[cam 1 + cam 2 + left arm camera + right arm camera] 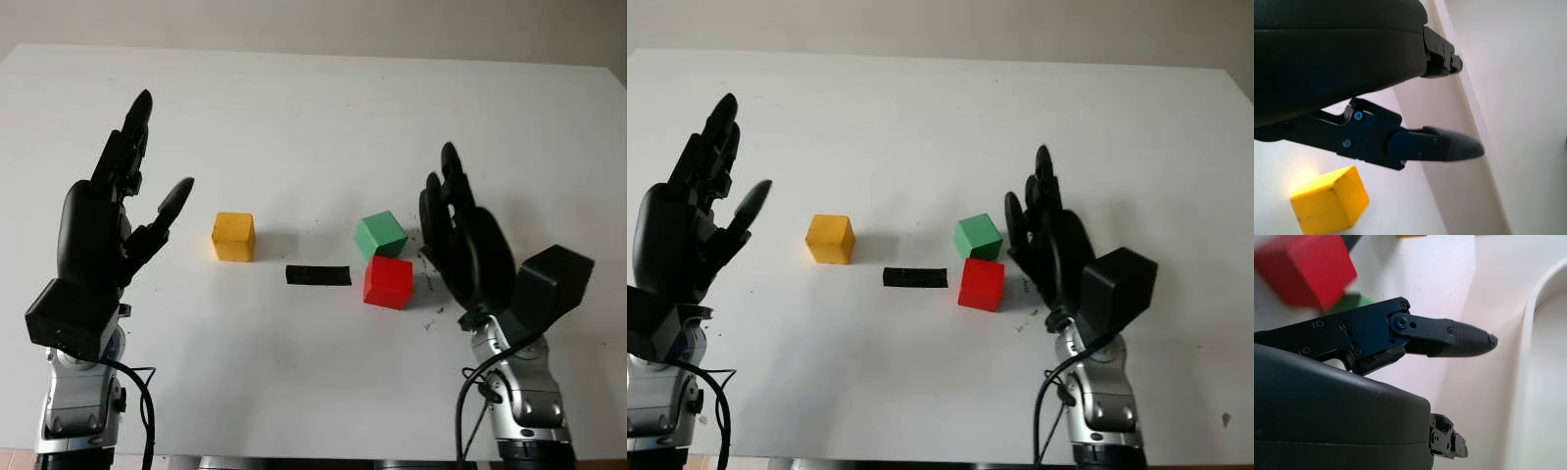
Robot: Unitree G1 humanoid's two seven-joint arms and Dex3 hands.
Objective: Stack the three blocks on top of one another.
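Note:
Three blocks sit on the white table [313, 117]. The yellow block [233, 237] stands alone left of centre and appears again as the yellow block [1328, 199] in the left wrist view. The green block [380, 235] sits right of centre, with the red block [388, 282] just in front of it, their corners close or touching. My left hand [132, 211] is open, raised to the left of the yellow block, apart from it. My right hand [456, 240] is open just right of the red and green blocks, holding nothing. The red block [1303, 267] lies beside its fingers.
A short black strip [318, 275] lies flat on the table between the yellow and red blocks. Small dark marks [431, 311] dot the table by the right hand. A pale wall runs behind the table's far edge.

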